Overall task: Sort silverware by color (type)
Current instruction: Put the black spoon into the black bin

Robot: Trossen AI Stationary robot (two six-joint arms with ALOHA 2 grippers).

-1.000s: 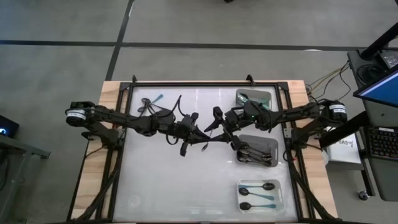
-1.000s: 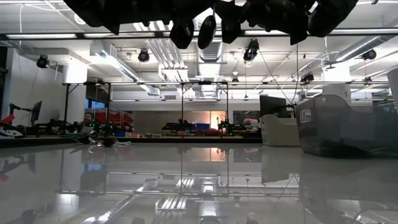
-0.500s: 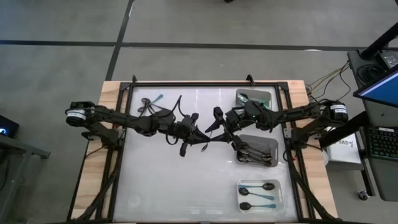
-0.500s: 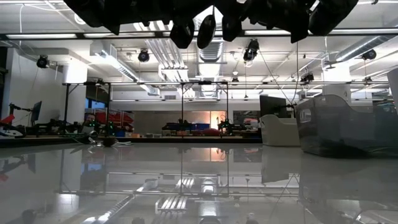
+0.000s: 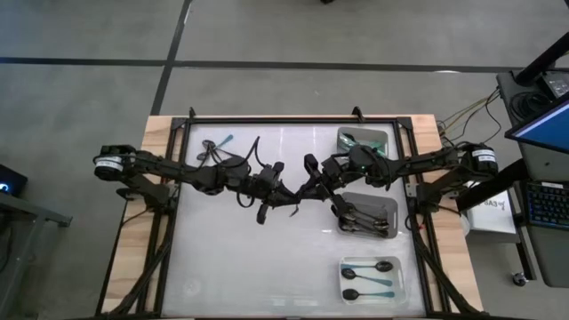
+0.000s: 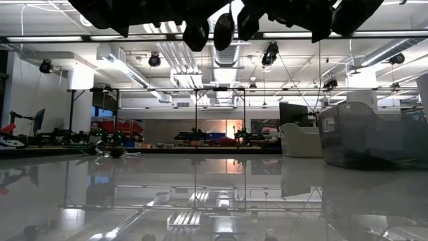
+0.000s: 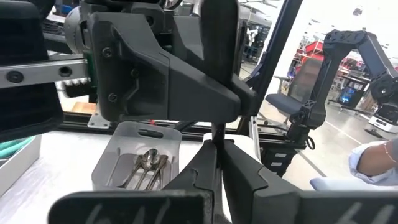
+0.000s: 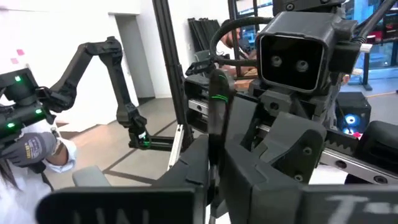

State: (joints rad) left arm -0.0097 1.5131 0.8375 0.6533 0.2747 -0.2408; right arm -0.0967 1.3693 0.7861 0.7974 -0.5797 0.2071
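- Mid-table, raised well above the table (image 5: 236, 262), your two arms meet tip to tip, the left gripper (image 5: 286, 193) on the left and the right gripper (image 5: 307, 185) just to its right.
- Your left gripper's fingers (image 7: 202, 168) are pressed together on the thin dark handle of a spoon (image 6: 223, 31). This matches a second ago.
- Your right gripper is the change. Its fingers (image 8: 193, 162) stood wide apart a second ago and are now drawn in on the same spoon, which rises between them.
- From above, you can see the right gripper has otherwise hardly moved.
- At table height, the spoon's black bowl hangs among the grippers, almost where it was.
- Right of the grippers, the grey tray (image 5: 391, 203) holds a bunch of metal spoons (image 5: 364, 217), unchanged.
- At the far right another grey tray (image 5: 378, 133) holds silverware you cannot make out.
- At the near right the white tray (image 5: 404, 277) keeps its two black-bowled spoons (image 5: 366, 268).
- At the far left a few loose spoons (image 5: 214, 144) lie on the table as before.
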